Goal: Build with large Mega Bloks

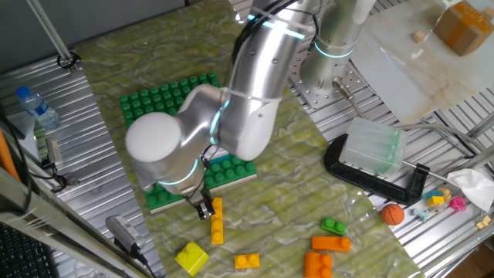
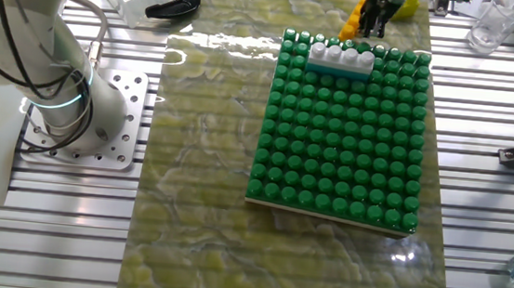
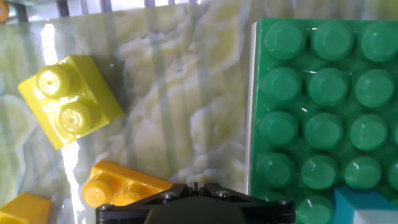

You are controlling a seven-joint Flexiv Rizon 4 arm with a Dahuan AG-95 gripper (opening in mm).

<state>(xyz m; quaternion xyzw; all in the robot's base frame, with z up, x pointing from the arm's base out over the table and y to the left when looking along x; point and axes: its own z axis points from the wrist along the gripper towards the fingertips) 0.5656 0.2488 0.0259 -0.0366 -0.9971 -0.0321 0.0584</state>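
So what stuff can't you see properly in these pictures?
- Gripper, one fixed view: too small to tell if the jaws grip the long yellow brick.
- Hand view: the same brick is partly covered by the gripper's black body and cut by the bottom edge.
- Green baseplate, one fixed view: the arm hides its middle.

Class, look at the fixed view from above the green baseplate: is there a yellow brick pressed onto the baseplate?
No. The only bricks on the green baseplate are a white four-stud brick and the teal one under it, near the far edge.
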